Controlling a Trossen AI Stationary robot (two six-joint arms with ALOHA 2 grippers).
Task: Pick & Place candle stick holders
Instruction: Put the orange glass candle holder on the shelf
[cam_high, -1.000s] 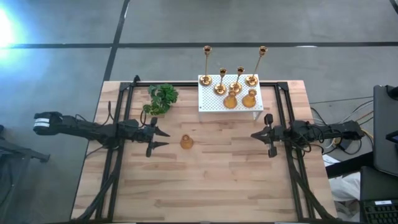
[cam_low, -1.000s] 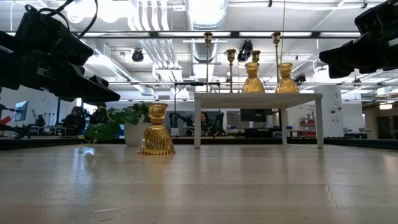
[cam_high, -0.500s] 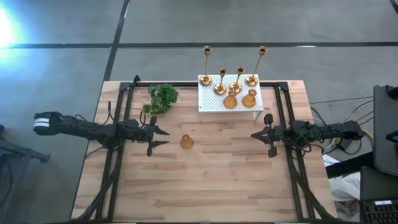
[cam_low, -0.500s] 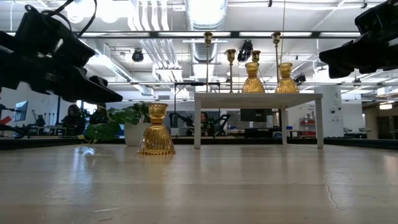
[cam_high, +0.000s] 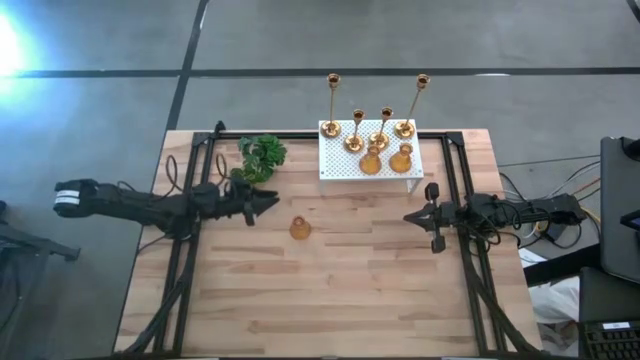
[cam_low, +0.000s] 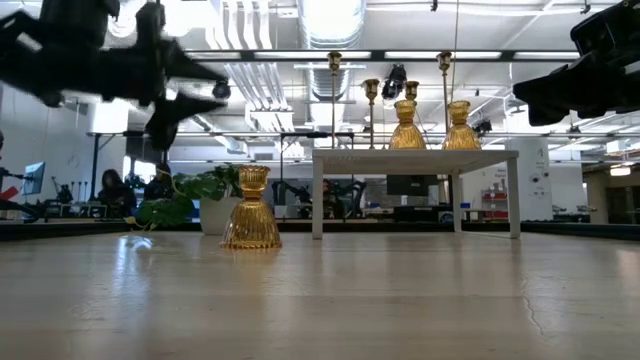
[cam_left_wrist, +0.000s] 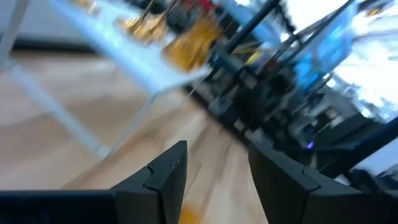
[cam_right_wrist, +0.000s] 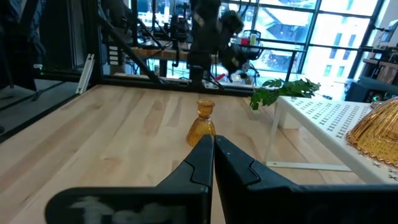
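1. Across the left wrist view everything past the fingers is smeared: a blurred white box (cam_left_wrist: 118, 56) edge and gold shapes on it can be made out, little else. No writing can be read in any view.
2. Seven shiny gold candle stick holders show. One squat, ribbed, bulb-shaped holder (cam_high: 299, 228) stands alone on the bare wooden table (cam_high: 330, 300), much nearer the left arm than the right.
3. Six others stand on the white perforated box at the table's far edge: four thin-stemmed ones (cam_high: 380, 125) of differing heights toward the back, two squat bulb ones (cam_high: 386, 160) in front.
4. The left gripper (cam_high: 268, 200) hangs in the air just beside the green plant (cam_high: 262, 155), near the lone holder but apart from it; its fingers (cam_left_wrist: 165, 174) stand parted with nothing between them.
5. The right gripper (cam_high: 416, 218) hovers at the table's right, in front of the box, fingers (cam_right_wrist: 233, 165) pressed nearly together, holding nothing.
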